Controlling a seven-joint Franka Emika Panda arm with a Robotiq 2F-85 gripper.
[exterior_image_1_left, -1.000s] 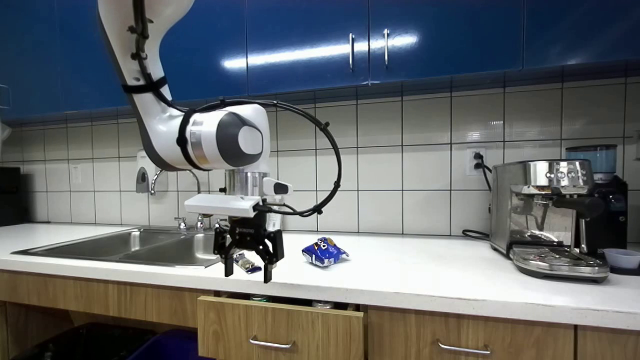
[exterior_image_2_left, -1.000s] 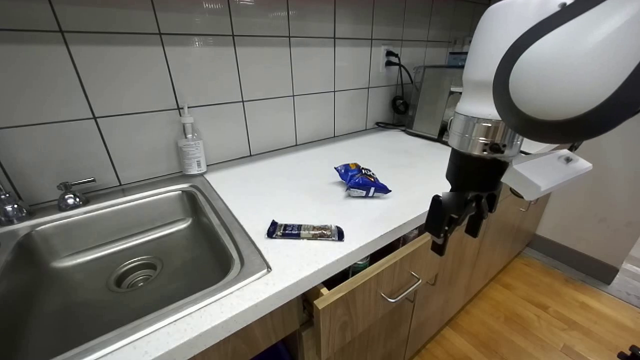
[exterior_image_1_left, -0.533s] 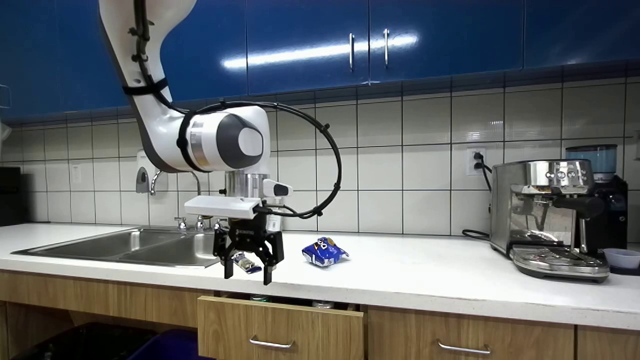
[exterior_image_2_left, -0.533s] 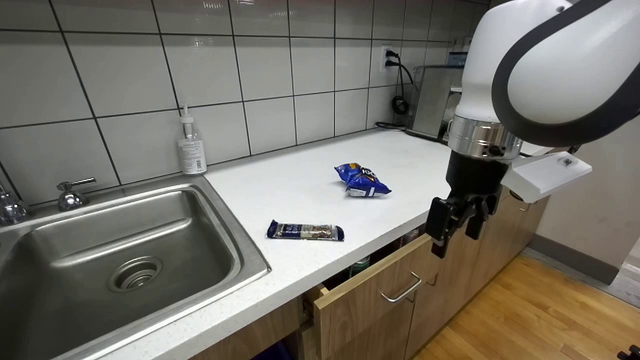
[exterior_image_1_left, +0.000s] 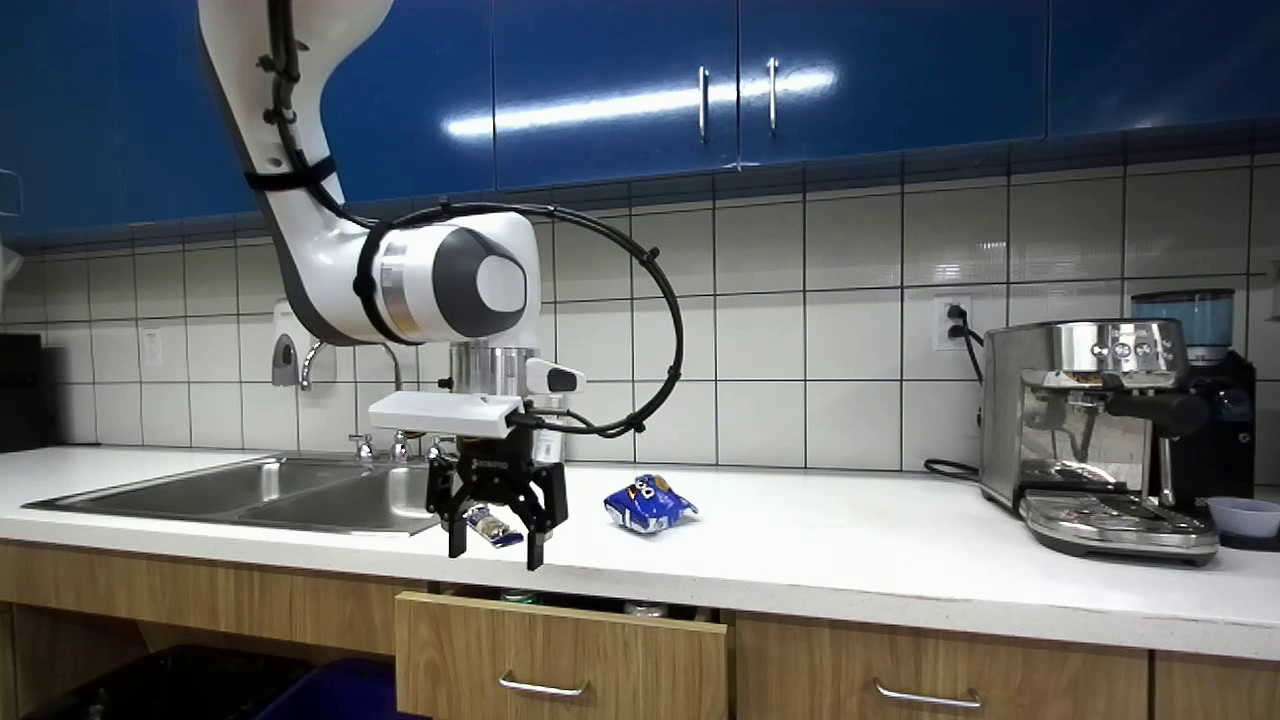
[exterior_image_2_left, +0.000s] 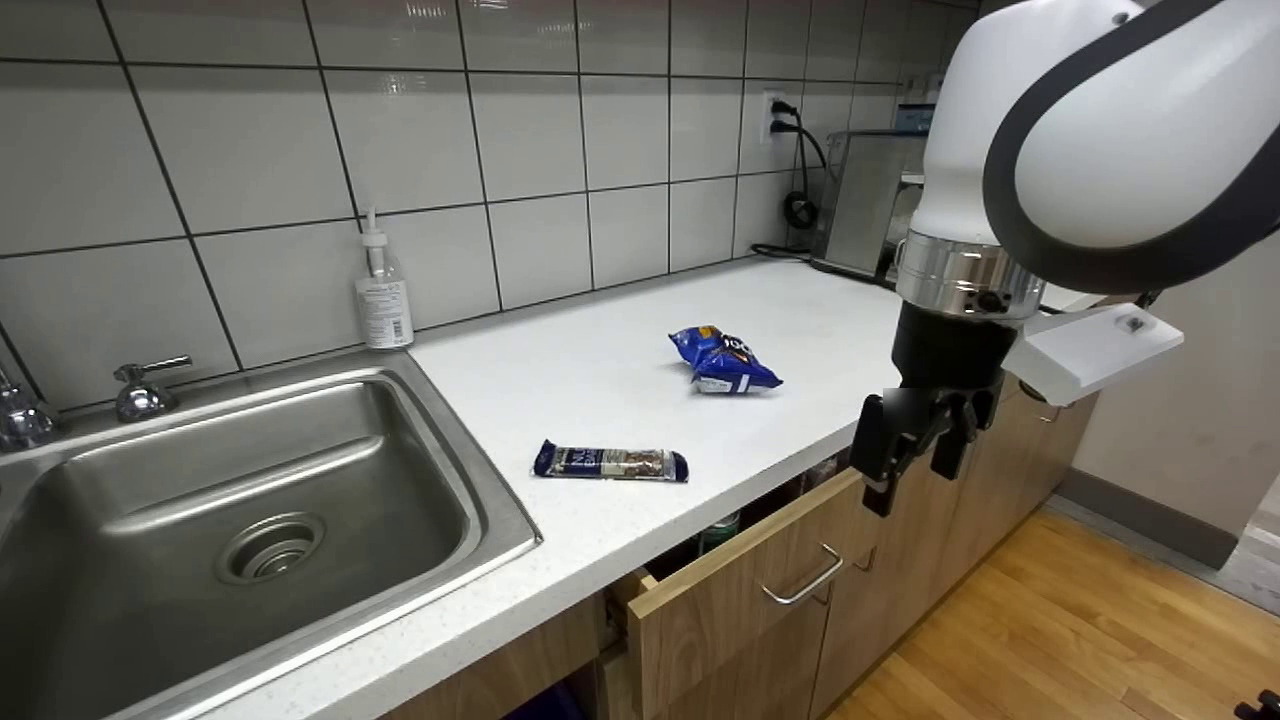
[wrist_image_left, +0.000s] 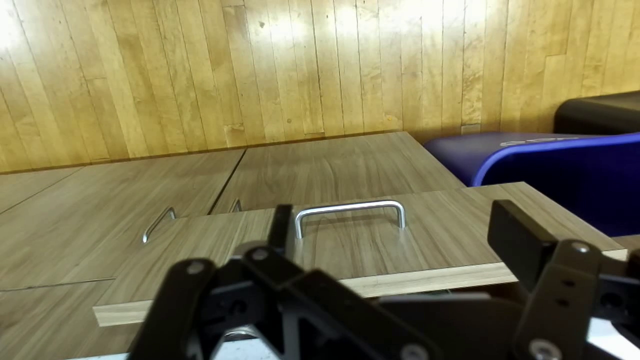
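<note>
My black gripper (exterior_image_1_left: 497, 556) is open and empty. It hangs fingers down above and in front of the partly open wooden drawer (exterior_image_1_left: 560, 650), touching nothing. It also shows in an exterior view (exterior_image_2_left: 914, 485). In the wrist view the gripper's fingers (wrist_image_left: 395, 220) stand wide apart, with the drawer front (wrist_image_left: 440, 245) and its silver handle (wrist_image_left: 350, 207) beyond them. A blue snack bag (exterior_image_2_left: 725, 360) and a wrapped nut bar (exterior_image_2_left: 610, 463) lie on the white counter. The bar (exterior_image_1_left: 494, 527) is partly hidden by the gripper in an exterior view. A green can (exterior_image_2_left: 719, 532) shows inside the drawer.
A steel sink (exterior_image_2_left: 490, 490) is set in the counter, with a soap bottle (exterior_image_2_left: 384, 300) behind it. A coffee machine (exterior_image_1_left: 1090, 430) stands at the other end. Blue cabinets (exterior_image_1_left: 620, 60) hang above. A blue bin (wrist_image_left: 550, 155) stands below the counter beside the drawer.
My gripper has sunk very slightly since one second ago. The drawer, the bag and the bar have not moved.
</note>
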